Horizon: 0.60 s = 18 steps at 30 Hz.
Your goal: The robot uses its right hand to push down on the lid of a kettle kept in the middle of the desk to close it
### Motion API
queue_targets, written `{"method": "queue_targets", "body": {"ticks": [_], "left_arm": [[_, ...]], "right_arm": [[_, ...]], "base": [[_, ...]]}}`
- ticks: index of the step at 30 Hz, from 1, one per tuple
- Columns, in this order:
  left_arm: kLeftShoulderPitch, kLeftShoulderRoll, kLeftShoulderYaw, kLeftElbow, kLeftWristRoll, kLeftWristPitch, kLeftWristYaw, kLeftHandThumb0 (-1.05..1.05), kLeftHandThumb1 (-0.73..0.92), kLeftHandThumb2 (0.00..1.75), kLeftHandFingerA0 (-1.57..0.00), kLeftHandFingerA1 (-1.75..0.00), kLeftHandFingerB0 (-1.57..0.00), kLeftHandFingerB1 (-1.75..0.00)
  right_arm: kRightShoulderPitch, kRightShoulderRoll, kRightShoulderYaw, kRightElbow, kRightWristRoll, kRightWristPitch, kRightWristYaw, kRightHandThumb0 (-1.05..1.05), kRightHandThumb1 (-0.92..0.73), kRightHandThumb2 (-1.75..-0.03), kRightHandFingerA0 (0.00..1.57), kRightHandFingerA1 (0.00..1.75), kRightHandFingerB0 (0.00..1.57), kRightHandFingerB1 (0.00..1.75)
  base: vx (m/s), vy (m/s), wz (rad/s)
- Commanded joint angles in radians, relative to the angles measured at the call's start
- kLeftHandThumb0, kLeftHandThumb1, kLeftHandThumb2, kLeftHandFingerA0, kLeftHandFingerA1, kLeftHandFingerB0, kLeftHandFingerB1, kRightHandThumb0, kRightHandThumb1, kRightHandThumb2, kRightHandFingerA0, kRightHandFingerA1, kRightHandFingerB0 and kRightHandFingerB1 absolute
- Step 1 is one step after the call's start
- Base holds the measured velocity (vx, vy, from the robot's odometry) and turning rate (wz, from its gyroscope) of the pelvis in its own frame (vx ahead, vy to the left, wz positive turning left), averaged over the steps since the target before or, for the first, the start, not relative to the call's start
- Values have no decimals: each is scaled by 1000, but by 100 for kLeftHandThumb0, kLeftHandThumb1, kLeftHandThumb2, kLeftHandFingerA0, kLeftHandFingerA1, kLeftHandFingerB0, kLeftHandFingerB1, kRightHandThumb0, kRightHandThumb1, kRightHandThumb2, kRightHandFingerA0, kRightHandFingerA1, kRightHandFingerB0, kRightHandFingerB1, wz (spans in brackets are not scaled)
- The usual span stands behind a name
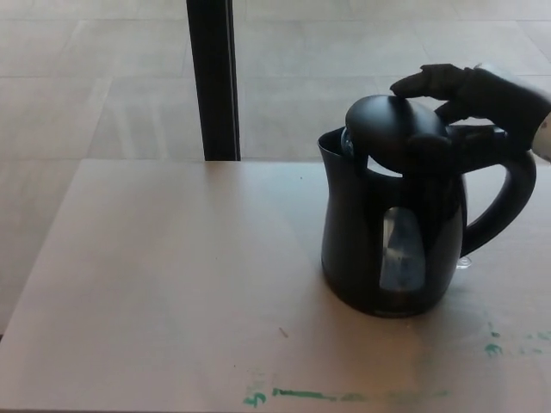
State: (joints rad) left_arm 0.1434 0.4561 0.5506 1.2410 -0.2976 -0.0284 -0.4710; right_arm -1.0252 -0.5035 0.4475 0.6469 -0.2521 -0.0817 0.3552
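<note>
A black electric kettle (387, 232) stands on the pale wooden desk (172, 275), right of the middle, its handle (508, 202) pointing right. The domed lid (392, 129) is tilted well down over the mouth, with a gap still showing at the spout side. My right hand (482, 90) comes in from the right edge and lies over the back of the lid, fingers stretched out and holding nothing. A clear water window (398, 254) faces me. My left hand does not show.
A black upright post (213, 77) stands behind the desk's far edge, left of the kettle. Green paint marks (310, 394) run along the near edge. Tiled floor (103, 86) lies beyond the desk.
</note>
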Motion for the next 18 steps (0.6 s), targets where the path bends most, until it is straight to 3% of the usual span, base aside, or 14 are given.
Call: {"method": "queue_targets", "body": {"ticks": [1,8,9,10,11,12,13,14,15,16,18], "left_arm": [[5,26,-1,4,-6,-6,-3,-77,75,63,-43,-48,-35,-35],[-1,26,-9,1,-3,-8,-5,-79,75,63,-42,-47,-34,-35],[-4,26,-11,3,-2,-11,-5,-79,75,63,-43,-47,-34,-35],[-5,26,-11,4,-1,-12,-1,-79,75,63,-44,-47,-35,-35],[-5,25,-12,4,-1,-13,0,-79,75,63,-44,-47,-35,-35],[-7,26,-12,6,-2,-11,1,-78,75,63,-44,-48,-36,-35],[-8,27,-17,7,3,-14,4,-78,76,63,-45,-47,-35,-35],[-10,28,-17,7,2,-14,3,-78,76,63,-44,-49,-34,-35],[-12,29,-15,7,-2,-12,-2,-78,76,63,-44,-49,-34,-35],[-16,31,-7,9,-12,-2,-7,-78,75,63,-43,-48,-34,-35],[-17,33,-5,10,-14,-1,-8,-78,75,63,-43,-48,-34,-35]], "right_arm": [[-34,40,90,-8,-149,-65,34,-81,-57,-95,18,55,15,47],[-78,78,125,-37,-191,-59,52,-78,-54,-93,26,58,18,44],[-75,79,129,-47,-199,-54,57,-77,-69,-62,30,52,25,32],[-65,79,129,-55,-203,-55,54,-77,-54,-93,26,57,19,45],[-60,80,127,-59,-207,-55,53,-77,-54,-93,26,57,19,45],[-49,80,135,-60,-221,-64,44,-77,-69,-62,31,51,26,32],[-39,79,146,-47,-229,-76,53,-78,-56,-94,24,57,15,45],[-31,75,154,-44,-240,-83,56,-79,-73,-62,29,50,22,33],[-25,69,160,-46,-251,-85,55,-79,-73,-62,29,50,22,33],[-2,73,160,-50,-251,-70,53,-79,-55,-94,26,56,18,45],[1,76,157,-51,-256,-68,54,-79,-55,-94,26,56,18,45]], "base": [[0,0,0],[0,0,0],[0,0,0],[0,0,0],[0,0,0],[0,0,0],[0,0,0],[0,0,0],[0,0,0],[0,0,0],[0,0,0]]}}
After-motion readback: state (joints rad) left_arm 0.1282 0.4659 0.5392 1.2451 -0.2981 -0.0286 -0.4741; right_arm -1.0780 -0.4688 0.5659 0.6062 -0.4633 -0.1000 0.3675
